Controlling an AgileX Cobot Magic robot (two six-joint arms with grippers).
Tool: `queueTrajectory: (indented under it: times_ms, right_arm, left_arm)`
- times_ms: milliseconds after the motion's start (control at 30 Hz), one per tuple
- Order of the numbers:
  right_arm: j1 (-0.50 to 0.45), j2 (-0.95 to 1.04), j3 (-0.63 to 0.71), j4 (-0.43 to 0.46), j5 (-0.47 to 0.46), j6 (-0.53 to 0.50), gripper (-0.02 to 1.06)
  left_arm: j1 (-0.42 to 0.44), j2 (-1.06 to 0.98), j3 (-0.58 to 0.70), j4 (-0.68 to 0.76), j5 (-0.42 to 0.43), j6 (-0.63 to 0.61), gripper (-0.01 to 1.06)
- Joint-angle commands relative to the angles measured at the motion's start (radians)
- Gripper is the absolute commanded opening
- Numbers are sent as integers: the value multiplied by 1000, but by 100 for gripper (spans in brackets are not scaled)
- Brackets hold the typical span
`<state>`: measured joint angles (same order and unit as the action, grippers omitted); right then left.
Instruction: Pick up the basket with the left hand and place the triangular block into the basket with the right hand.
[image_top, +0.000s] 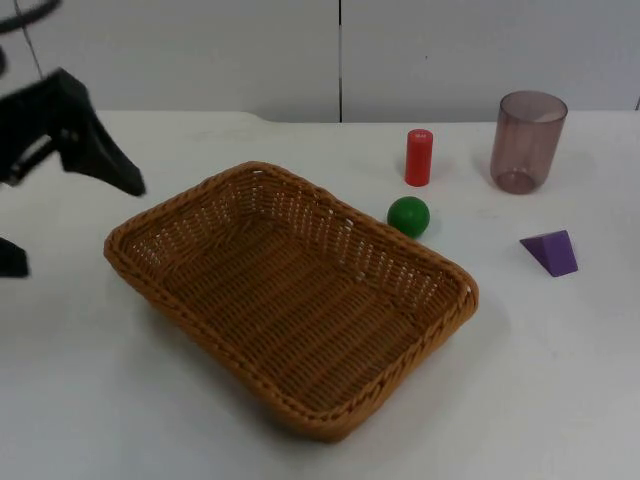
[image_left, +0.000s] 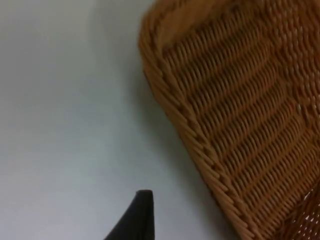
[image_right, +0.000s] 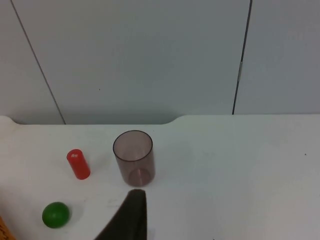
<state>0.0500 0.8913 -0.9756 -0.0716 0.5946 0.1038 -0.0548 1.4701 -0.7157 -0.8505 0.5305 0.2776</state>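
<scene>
- The white table (image_top: 560, 400) carried everything, and it ended at the grey partition wall (image_top: 200, 50).
- The wicker basket (image_top: 290, 295) sat flat on the table, set at a slant, with nothing in it. I judged it light and fairly stiff, its woven rim rough enough not to slip, though a grip at one end would likely let the far end sag or tip. In the left wrist view the braided rim (image_left: 200, 145) lay close ahead, and that thick edge at the near corner looked the best place to take hold.
- The left gripper (image_top: 75, 215) stood just beside the basket's left corner, apart from it, with one finger above and one below; it looked spread wide and grasped nothing.
- The right gripper (image_right: 127, 220) waited high, facing the wall; one dark fingertip was visible, and it was open.
- A tinted plastic cup (image_top: 527, 141) stood upright near the wall.
- The purple triangular block (image_top: 551, 251) rested on the table, well apart from the basket's right end. It seemed small, rigid and light; its sloped faces could slide out of a pinch, so the flat parallel sides looked safer.
- A red cylinder (image_top: 418, 158) stood upright between cup and basket.
- A green ball (image_top: 408, 216) lay just beside the basket's far rim.
</scene>
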Motion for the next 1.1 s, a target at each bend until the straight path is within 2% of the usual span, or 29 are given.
queueTrajectory:
  times_ms: [0,67,100,167,233,300,400,500,600,700,900,1067]
  right_arm:
    - [-6,0,-5,-5,-19,1,105]
    - [-6,0,-5,-5,-22,1,105]
    - [-6,0,-5,-5,-22,1,105]
    - [-6,0,-5,-5,-22,1,105]
    - [-6,0,-5,-5,-11,1,105]
    - [-6,0,-5,-5,-8,1,105]
    - [-6,0,-5,-5,3,-11,105]
    - [-6,0,-5,-5,3,-14,105]
    - [-6,0,-5,-5,-5,-26,105]
    - [-6,0,-5,-5,-9,-26,105]
    - [-6,0,-5,-20,-9,-26,105]
    - [-6,0,-5,-32,-7,-26,105]
  left_arm:
    - [-48,32,11,-65,-46,8,105]
    - [-129,80,13,-100,-112,-21,105]
    - [-129,80,13,-100,-112,-21,105]
    - [-199,137,13,-155,-223,-67,105]
    - [-233,190,13,-207,-283,-102,105]
    - [-237,217,13,-232,-292,-118,105]
    - [-237,283,13,-359,-309,-127,105]
    - [-237,312,13,-423,-325,-127,105]
    - [-261,341,13,-483,-382,-127,105]
    - [-284,360,6,-530,-398,-127,105]
    - [-346,426,-54,-530,-405,-127,105]
    - [-363,466,-87,-531,-408,-127,105]
